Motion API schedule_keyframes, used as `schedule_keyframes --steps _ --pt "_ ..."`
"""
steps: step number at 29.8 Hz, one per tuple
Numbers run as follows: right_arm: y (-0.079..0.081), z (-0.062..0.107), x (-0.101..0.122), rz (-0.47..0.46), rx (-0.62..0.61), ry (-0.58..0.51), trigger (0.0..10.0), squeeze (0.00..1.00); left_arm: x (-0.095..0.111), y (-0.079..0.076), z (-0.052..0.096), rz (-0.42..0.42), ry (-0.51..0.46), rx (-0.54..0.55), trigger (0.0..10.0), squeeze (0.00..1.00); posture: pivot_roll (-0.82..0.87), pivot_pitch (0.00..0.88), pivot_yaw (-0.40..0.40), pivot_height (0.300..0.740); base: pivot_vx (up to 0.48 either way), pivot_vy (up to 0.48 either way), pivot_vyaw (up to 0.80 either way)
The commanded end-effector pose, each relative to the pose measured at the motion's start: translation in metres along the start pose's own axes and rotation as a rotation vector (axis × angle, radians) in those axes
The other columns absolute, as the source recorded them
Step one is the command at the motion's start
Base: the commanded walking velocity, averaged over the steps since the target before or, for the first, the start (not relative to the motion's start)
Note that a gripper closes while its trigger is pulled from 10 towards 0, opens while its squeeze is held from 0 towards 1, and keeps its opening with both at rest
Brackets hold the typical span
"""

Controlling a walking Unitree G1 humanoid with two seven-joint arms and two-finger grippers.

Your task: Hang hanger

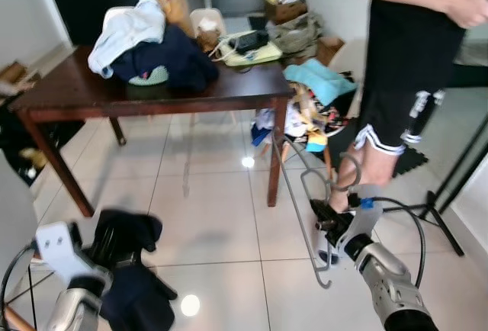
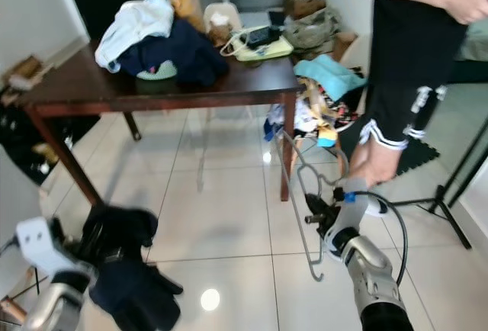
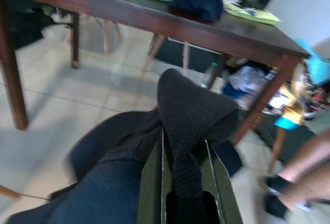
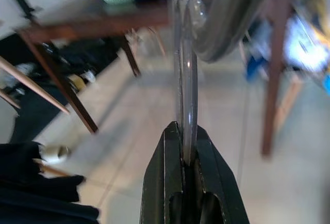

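Note:
A grey clothes hanger (image 1: 296, 205) stands nearly upright above the tiled floor, one corner lowest. My right gripper (image 1: 324, 220) is shut on its thin edge, and in the right wrist view the two fingers (image 4: 170, 146) pinch the hanger (image 4: 186, 79) between them. At the lower left, my left gripper (image 3: 183, 146) is shut on a dark navy garment (image 1: 130, 270) that drapes over its fingers and down toward the floor. The same knit cloth (image 3: 191, 110) bunches above the fingertips in the left wrist view.
A dark wooden table (image 1: 76, 91) ahead carries a pile of clothes (image 1: 152, 49) and small items. Bags and cloth clutter (image 1: 313, 117) lie beyond its right leg. A person (image 1: 404, 64) in black stands close on the right, beside a black stand (image 1: 450, 186).

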State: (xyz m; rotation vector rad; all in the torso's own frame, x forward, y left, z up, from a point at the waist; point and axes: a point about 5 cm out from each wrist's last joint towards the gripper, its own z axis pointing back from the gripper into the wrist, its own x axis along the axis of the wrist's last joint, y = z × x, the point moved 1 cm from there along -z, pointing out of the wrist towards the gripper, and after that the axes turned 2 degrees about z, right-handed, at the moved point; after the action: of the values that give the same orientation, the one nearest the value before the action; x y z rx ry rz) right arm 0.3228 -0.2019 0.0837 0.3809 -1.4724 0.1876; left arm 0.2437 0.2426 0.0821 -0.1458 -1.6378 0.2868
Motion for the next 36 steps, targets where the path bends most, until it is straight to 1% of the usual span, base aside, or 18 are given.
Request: schedule_keyframes --steps 1,2,3,4,5,6,8,11,14,19,20,25,26,27,31,34,35,36 --pt "0.009 -0.004 -0.002 -0.007 0.039 0.014 10.0 0.00 0.007 0.004 -0.001 -0.026 -0.007 0.010 10.0 0.00 -0.04 0.000 0.014 0.736 0.465 0.000 0.00" --pt "0.016 -0.006 0.004 0.009 0.077 0.002 10.0 0.00 0.018 -0.001 -0.006 -0.040 -0.035 0.004 10.0 0.00 -0.04 0.000 0.016 0.736 0.465 0.000 0.00" --pt "0.016 -0.006 0.004 0.009 0.077 0.002 10.0 0.00 0.018 -0.001 -0.006 -0.040 -0.035 0.004 10.0 0.00 -0.04 0.000 0.016 0.736 0.465 0.000 0.00" --pt "0.027 -0.008 0.011 0.041 0.149 -0.006 10.0 0.00 0.035 -0.008 -0.013 -0.061 -0.085 -0.019 10.0 0.00 -0.05 0.000 0.019 0.736 0.465 0.000 0.00" --pt "0.027 -0.008 0.011 0.041 0.149 -0.006 10.0 0.00 0.035 -0.008 -0.013 -0.061 -0.085 -0.019 10.0 0.00 -0.05 0.000 0.019 0.736 0.465 0.000 0.00" --pt "0.038 -0.009 0.017 0.069 0.208 -0.012 10.0 0.00 0.052 -0.016 -0.020 -0.081 -0.131 -0.042 10.0 0.00 -0.05 0.000 0.019 0.736 0.465 0.000 0.00" --pt "0.038 -0.009 0.017 0.069 0.208 -0.012 10.0 0.00 0.052 -0.016 -0.020 -0.081 -0.131 -0.042 10.0 0.00 -0.05 0.000 0.019 0.736 0.465 0.000 0.00" --pt "0.054 -0.012 0.029 0.124 0.276 -0.027 10.0 0.00 0.090 -0.035 -0.032 -0.106 -0.237 -0.111 10.0 0.00 -0.05 0.000 0.019 0.736 0.465 0.000 0.00" --pt "0.055 -0.014 0.032 0.134 0.265 -0.032 10.0 0.00 0.101 -0.043 -0.035 -0.103 -0.264 -0.143 10.0 0.00 -0.05 0.000 0.018 0.736 0.465 0.000 0.00" --pt "0.048 -0.020 0.039 0.141 0.182 -0.001 10.0 0.00 0.142 -0.068 -0.041 -0.116 -0.368 -0.238 10.0 0.00 -0.05 0.000 0.018 0.736 0.465 0.000 -0.43" --pt "0.048 -0.020 0.039 0.141 0.182 -0.001 10.0 0.00 0.142 -0.068 -0.041 -0.116 -0.368 -0.238 10.0 0.00 -0.05 0.000 0.018 0.736 0.465 0.000 -0.80" --pt "0.050 -0.021 0.042 0.134 0.173 0.009 10.0 0.00 0.171 -0.073 -0.044 -0.159 -0.432 -0.251 10.0 0.00 -0.05 0.000 0.019 0.736 0.465 0.000 -0.80" --pt "0.050 -0.021 0.042 0.134 0.173 0.009 10.0 0.00 0.171 -0.073 -0.044 -0.159 -0.432 -0.251 10.0 0.00 -0.05 0.000 0.019 0.736 0.465 0.000 -0.80" --pt "0.050 -0.021 0.042 0.132 0.169 0.012 10.0 0.00 0.175 -0.073 -0.045 -0.197 -0.440 -0.259 10.0 0.00 -0.04 0.000 0.018 0.736 0.465 0.000 -0.80" --pt "0.051 -0.021 0.042 0.128 0.168 0.014 10.0 0.00 0.182 -0.072 -0.047 -0.225 -0.450 -0.262 10.0 0.00 -0.04 0.000 0.015 0.736 0.465 0.000 -0.80" --pt "0.053 -0.021 0.042 0.126 0.160 0.014 10.0 0.00 0.220 -0.078 -0.055 -0.267 -0.547 -0.278 10.0 0.00 -0.04 0.000 0.017 0.736 0.465 0.000 -0.80" --pt "0.053 -0.021 0.042 0.126 0.160 0.014 10.0 0.00 0.220 -0.078 -0.055 -0.267 -0.547 -0.278 10.0 0.00 -0.04 0.000 0.017 0.736 0.465 0.000 -0.80" --pt "0.053 -0.022 0.041 0.122 0.151 0.017 10.0 0.00 0.230 -0.081 -0.056 -0.292 -0.573 -0.292 10.0 0.00 -0.05 0.000 0.016 0.736 0.465 0.000 0.00"
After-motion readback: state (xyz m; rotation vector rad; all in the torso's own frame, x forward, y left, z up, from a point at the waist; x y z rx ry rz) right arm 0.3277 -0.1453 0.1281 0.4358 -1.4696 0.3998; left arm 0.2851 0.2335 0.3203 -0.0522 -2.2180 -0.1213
